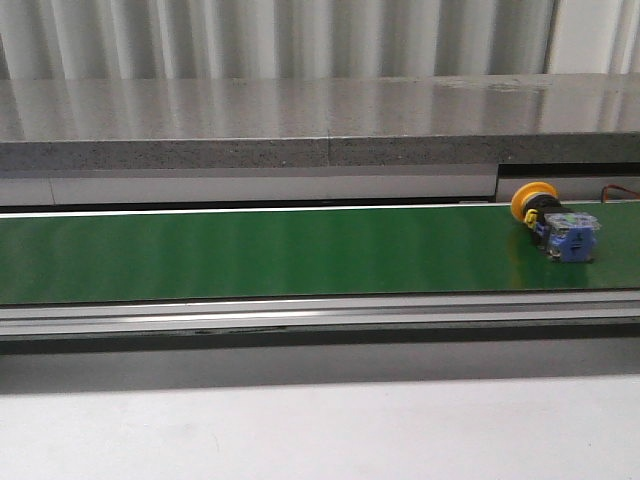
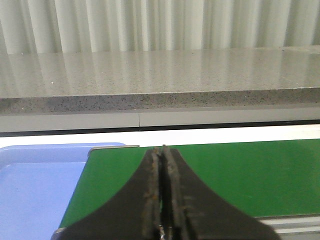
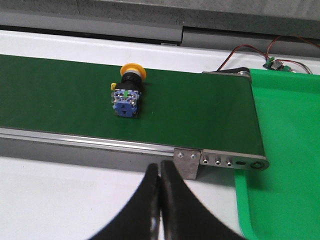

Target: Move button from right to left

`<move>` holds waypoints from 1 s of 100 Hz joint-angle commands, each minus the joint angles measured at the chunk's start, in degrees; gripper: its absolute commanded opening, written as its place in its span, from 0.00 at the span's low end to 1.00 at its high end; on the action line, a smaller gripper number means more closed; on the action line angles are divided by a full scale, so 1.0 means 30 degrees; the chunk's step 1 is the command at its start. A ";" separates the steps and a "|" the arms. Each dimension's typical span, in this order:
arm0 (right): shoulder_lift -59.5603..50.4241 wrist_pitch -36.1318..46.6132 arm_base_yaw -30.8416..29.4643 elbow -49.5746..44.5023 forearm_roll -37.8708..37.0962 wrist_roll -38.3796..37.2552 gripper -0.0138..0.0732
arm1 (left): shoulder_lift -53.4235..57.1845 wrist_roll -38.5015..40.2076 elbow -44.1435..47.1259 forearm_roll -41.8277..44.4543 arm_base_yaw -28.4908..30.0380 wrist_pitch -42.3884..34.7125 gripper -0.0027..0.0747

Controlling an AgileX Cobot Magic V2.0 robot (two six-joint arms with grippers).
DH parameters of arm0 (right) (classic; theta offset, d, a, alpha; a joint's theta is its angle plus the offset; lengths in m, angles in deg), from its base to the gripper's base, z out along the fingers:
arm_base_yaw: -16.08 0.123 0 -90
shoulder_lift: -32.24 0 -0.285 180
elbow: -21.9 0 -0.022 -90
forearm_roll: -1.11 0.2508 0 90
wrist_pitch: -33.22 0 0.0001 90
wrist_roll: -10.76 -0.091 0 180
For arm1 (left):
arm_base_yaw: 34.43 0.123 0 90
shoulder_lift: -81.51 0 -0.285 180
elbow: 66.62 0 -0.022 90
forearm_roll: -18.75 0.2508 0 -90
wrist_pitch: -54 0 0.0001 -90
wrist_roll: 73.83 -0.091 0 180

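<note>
The button (image 1: 556, 221) lies on its side near the right end of the green conveyor belt (image 1: 250, 250); it has a yellow-orange cap, a black collar and a blue-grey rear block. In the right wrist view the button (image 3: 128, 93) is on the belt, well beyond my right gripper (image 3: 160, 167), which is shut and empty over the white table in front of the belt frame. My left gripper (image 2: 162, 150) is shut with nothing in it, hovering over the belt's left end (image 2: 225, 175). Neither gripper shows in the front view.
A blue tray (image 2: 35, 185) lies off the belt's left end. A green tray (image 3: 285, 150) sits past the right end, with a small wired circuit board (image 3: 277, 64) behind it. A grey stone ledge (image 1: 300, 120) runs behind the belt. A metal frame rail (image 1: 300, 315) edges its front.
</note>
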 commanded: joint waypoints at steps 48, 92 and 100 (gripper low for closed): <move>0.0098 0.1611 -0.0034 0.0429 -0.0051 0.0254 0.08 | 0.0591 0.0100 0.0429 -0.0029 0.0059 -0.2434 0.01; 0.0098 0.1695 -0.0034 0.0429 -0.0051 0.0254 0.08 | -0.4259 -0.0020 -0.5056 0.0252 0.0059 0.3638 0.01; 0.0098 0.1712 -0.0034 0.0429 -0.0031 0.0254 0.08 | -0.5639 -0.0020 -0.6163 0.0252 0.0059 0.4711 0.01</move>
